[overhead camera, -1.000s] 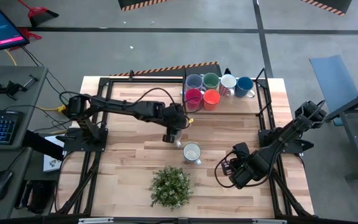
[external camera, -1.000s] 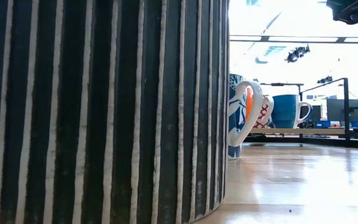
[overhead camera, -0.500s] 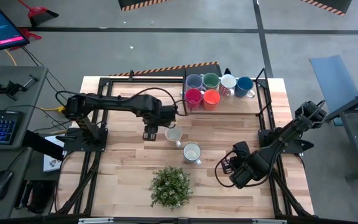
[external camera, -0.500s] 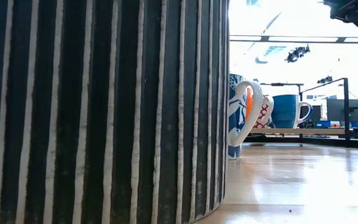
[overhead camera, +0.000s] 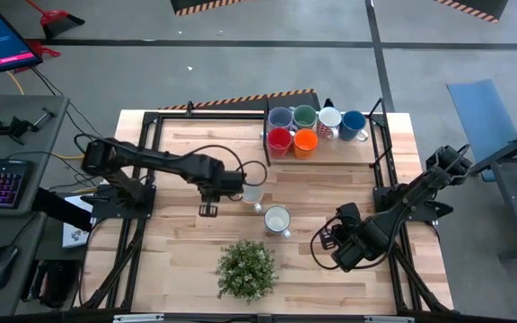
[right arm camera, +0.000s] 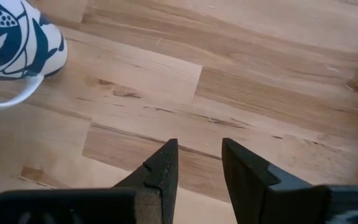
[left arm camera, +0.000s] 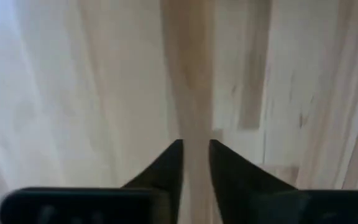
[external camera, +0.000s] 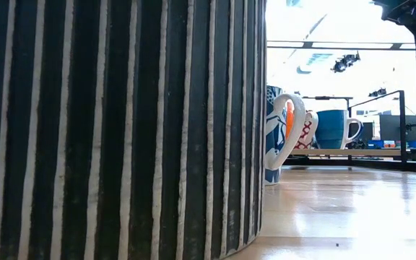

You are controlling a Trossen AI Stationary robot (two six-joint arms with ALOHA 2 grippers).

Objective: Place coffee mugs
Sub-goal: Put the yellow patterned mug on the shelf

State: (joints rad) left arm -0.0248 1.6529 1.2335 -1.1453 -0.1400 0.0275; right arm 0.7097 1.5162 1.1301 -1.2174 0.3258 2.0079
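Observation:
Six mugs stand in two rows on the wooden tray (overhead camera: 330, 154) at the far edge: lavender (overhead camera: 280, 117), green (overhead camera: 304, 116), red-patterned white (overhead camera: 328, 121), blue (overhead camera: 353, 125), red (overhead camera: 278, 141), orange (overhead camera: 304, 142). A pale mug (overhead camera: 251, 193) and a white mug with a blue pattern (overhead camera: 277, 220) (right arm camera: 14, 37) (external camera: 276, 137) stand upright on the table. My left gripper (overhead camera: 207, 210) (left arm camera: 196, 155) hovers over bare wood left of the pale mug, open by a narrow gap and empty. My right gripper (overhead camera: 324, 240) (right arm camera: 199, 155) waits right of the patterned mug, slightly open.
A leafy potted plant (overhead camera: 245, 269) stands near the table's near edge, just in front of the patterned mug. Its striped pot (external camera: 114, 130) fills most of the low view. Black frame rails (overhead camera: 151, 161) run along the table's left and right sides. The pale mug and the patterned mug stand between the two arms.
My left gripper has drawn back from above the pale mug toward the table's left edge and a little toward the near edge. The pale mug, hidden under the gripper a second ago, now stands uncovered in the same place. My right arm has kept still.

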